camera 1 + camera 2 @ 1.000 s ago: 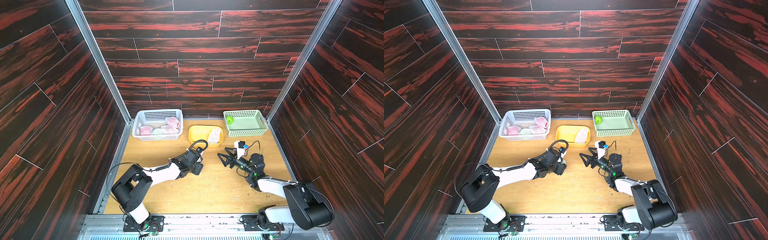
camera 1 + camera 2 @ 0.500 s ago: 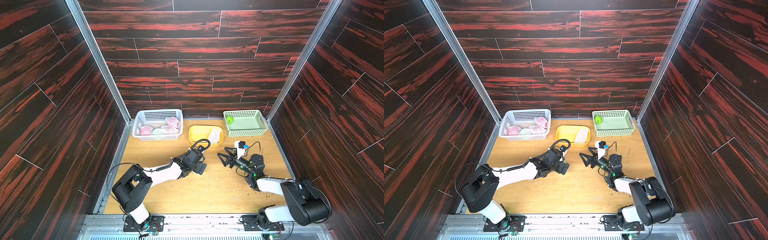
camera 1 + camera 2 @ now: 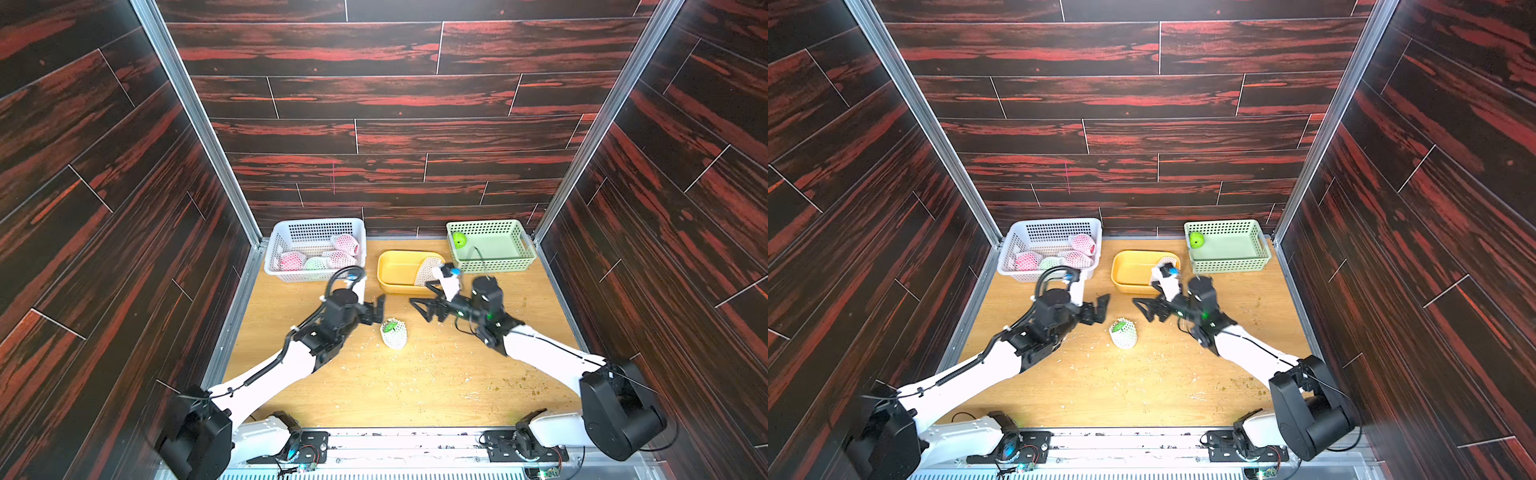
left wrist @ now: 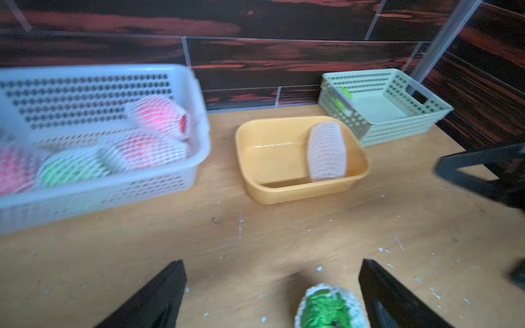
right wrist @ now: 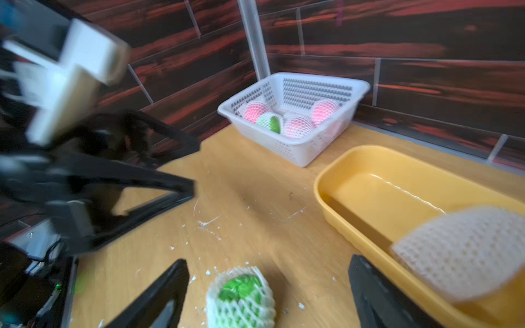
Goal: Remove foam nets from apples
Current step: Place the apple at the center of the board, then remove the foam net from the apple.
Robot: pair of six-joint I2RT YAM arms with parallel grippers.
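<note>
The pale wooden tabletop (image 3: 374, 395), flecked with white foam crumbs (image 3: 419, 355), carries a white perforated plastic basket (image 3: 316, 275) at its far left, a mint-green lattice basket (image 3: 492, 266) at far right and a smooth, round-cornered yellow tub (image 3: 397, 270) between them. The left gripper (image 3: 376, 311) and right gripper (image 3: 420, 308) face each other mid-table, each with its black angular fingers spread wide and holding nothing. A netted green apple (image 3: 393, 332) stands upright on the wood beside the gap between them, closer to the left gripper, touching neither; glossy green shows through the sleeve's open top. The white basket holds four netted apples (image 3: 345, 243), three pinkish and one pale green. An empty foam net (image 3: 428, 270), diamond-meshed, leans in the tub's right end. One bare green apple (image 3: 459, 240) sits in the green basket's far left corner
</note>
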